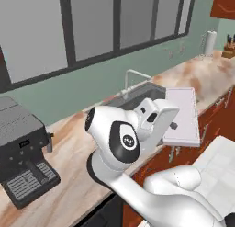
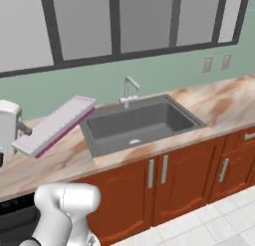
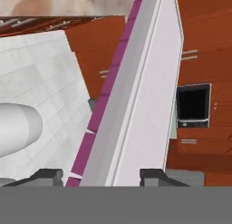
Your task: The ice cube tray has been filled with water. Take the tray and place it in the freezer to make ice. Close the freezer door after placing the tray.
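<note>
Currently, item one: two small dark fingers, set wide apart on either side of the flat, pale lavender-white ice cube tray and clamping it at one short end; the gripper carries it clear of any support.

Item two: the tray itself, thin, rectangular and rigid-looking, with a smooth matte top, a grey long edge and a magenta strip beneath. In the right base view it tilts, its far end raised, above the left end of the counter just beside the sink. In the left base view it hangs past the counter's front edge.

Item three: surroundings. Marbled tan-and-cream stone counter; dark grey moulded basin with slim metal tap; glossy red-brown wooden cabinets with bar handles; boxy black coffee machine with ribbed drip grille; white tiled floor.

Status, judged: pickup done. Transport, placing in the freezer and shutting its door remain outstanding.
</note>
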Controlling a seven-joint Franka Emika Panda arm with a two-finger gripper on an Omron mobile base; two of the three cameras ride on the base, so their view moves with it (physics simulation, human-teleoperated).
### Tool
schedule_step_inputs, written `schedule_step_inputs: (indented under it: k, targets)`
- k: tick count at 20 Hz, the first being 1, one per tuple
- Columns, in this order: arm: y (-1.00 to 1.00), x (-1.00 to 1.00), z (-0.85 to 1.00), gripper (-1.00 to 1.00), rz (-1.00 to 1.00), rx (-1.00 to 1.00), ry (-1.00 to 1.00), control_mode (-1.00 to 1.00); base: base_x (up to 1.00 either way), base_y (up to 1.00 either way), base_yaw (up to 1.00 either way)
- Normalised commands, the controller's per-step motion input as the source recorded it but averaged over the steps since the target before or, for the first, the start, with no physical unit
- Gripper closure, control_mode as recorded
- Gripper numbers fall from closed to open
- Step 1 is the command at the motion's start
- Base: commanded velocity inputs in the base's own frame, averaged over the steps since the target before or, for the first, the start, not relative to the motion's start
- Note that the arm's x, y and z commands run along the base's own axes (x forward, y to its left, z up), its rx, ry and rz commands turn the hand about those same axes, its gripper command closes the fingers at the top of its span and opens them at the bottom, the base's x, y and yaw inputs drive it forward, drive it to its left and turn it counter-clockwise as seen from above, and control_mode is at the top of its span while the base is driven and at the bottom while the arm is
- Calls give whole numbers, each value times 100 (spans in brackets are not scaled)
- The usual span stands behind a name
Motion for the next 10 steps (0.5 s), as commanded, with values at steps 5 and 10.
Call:
schedule_step_inputs:
  k: [5, 10]
  targets:
    - [0, 0, 0, 100, 0, 0, 0, 100, -51, 5, -92]
    - [0, 0, 0, 100, 0, 0, 0, 100, -49, 0, -100]
